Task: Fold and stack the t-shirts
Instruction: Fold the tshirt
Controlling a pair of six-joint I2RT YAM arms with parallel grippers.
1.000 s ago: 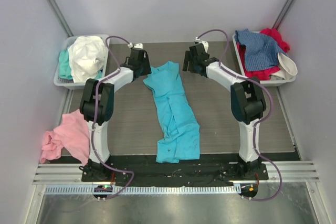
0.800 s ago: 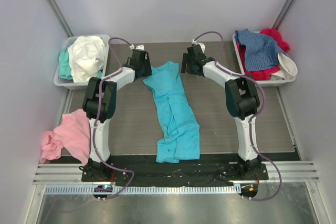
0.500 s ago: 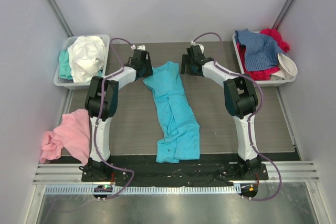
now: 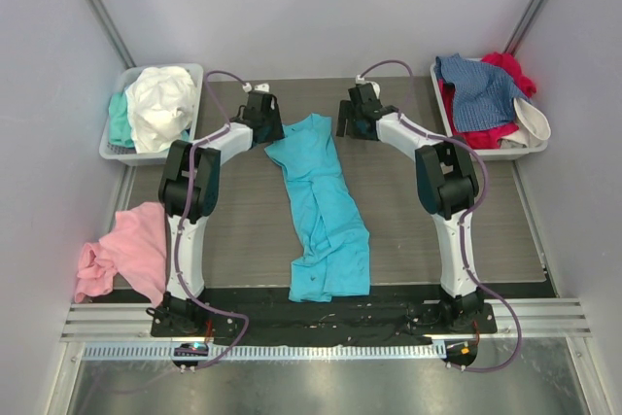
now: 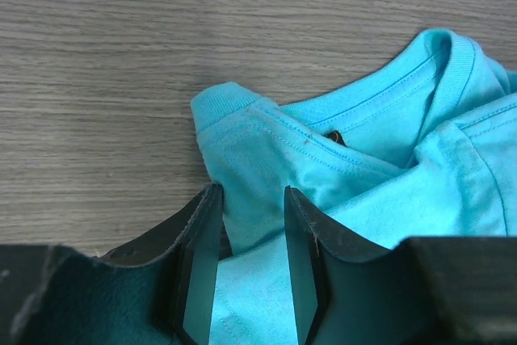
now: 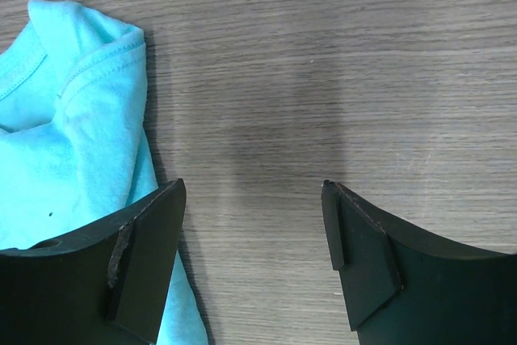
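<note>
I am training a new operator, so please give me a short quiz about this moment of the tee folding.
1. True or false: the right hand holds the teal tee.
2. Which tee lies at the left edge of the table? A pink tee; B red tee; C white tee.
3. Fill in: cloth of the ___ tee lies between the fingers of the left hand.
Key: 1 false, it is open over bare table beside the tee; 2 A; 3 teal.
</note>
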